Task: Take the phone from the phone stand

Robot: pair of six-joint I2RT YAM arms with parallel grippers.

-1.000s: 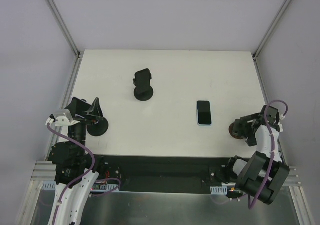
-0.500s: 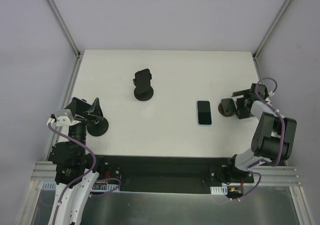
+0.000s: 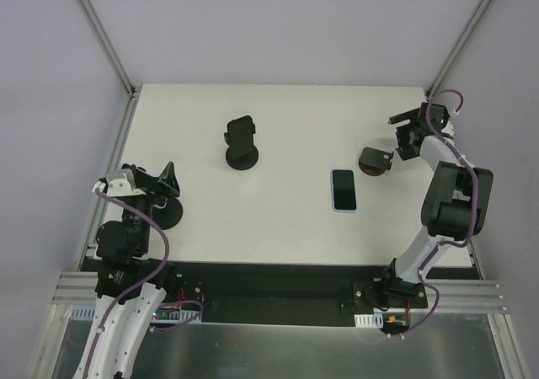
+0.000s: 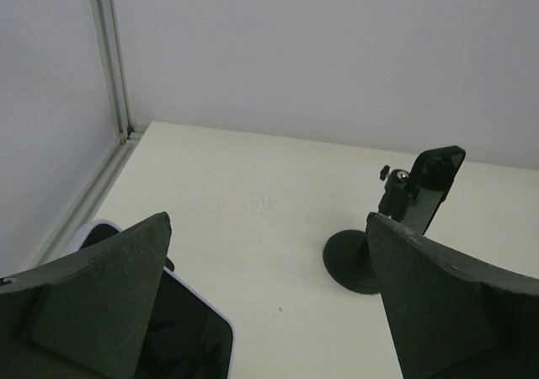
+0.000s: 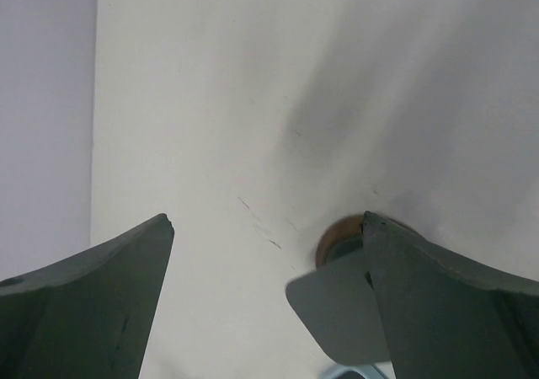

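Observation:
A phone with a pale blue rim lies flat, screen up, on the white table right of centre. A black phone stand stands at the back middle and also shows in the left wrist view. A small stand with a brown base sits just behind the phone, and in the right wrist view it lies against my right finger. My right gripper is open beside it. My left gripper is open at the near left. A second dark phone shows below its left finger.
A dark round base sits under my left gripper at the table's near left. Metal frame posts and pale walls close in the table at the back, left and right. The table's near edge meets a black rail.
My right arm has swung from the near right edge to the far right. The brown-based stand has stayed by its gripper and now sits farther back. My left gripper has shifted slightly right.

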